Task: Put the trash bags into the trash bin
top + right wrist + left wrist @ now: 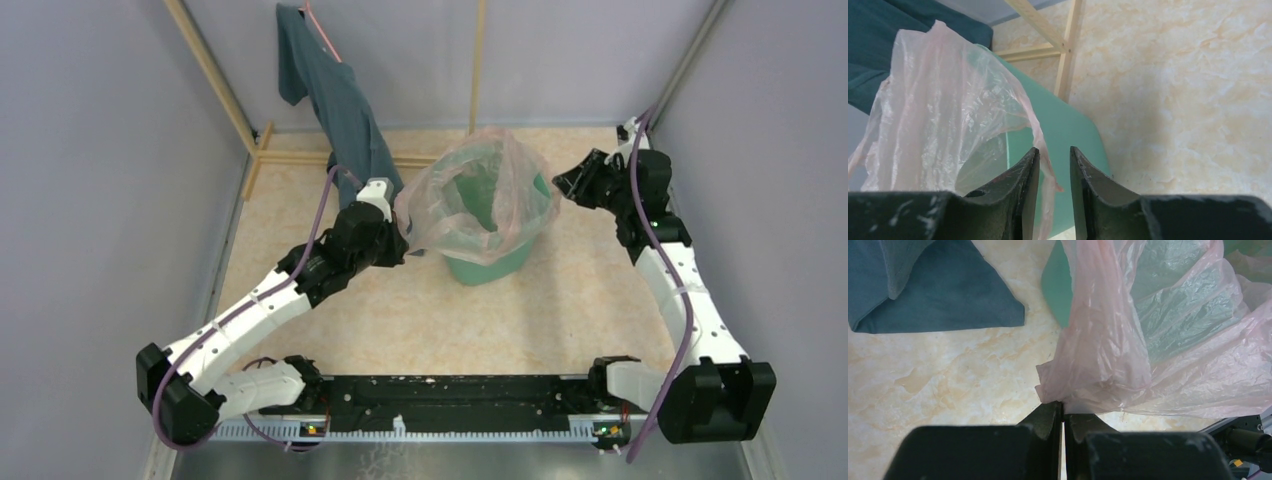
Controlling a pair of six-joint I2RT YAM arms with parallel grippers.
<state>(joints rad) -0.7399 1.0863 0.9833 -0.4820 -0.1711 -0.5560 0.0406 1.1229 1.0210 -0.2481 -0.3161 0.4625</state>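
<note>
The marbled tabletop lies bare in front of the bin and between my two arms, with walls close on both sides. A dark teal garment hangs at the back left, its lower end reaching the table just beside my left wrist. The mint-green trash bin stands upright in the middle-back of the table, near a wooden frame behind it. The pale pink trash bag sits in the bin's mouth, open and billowing above the rim, its film spilling over the left side. My left gripper is pressed together, pinching the bag's bunched edge outside the bin's left wall. My right gripper is at the bin's right rim, fingers slightly parted, a thin strand of the bag's edge hanging in the gap.
</note>
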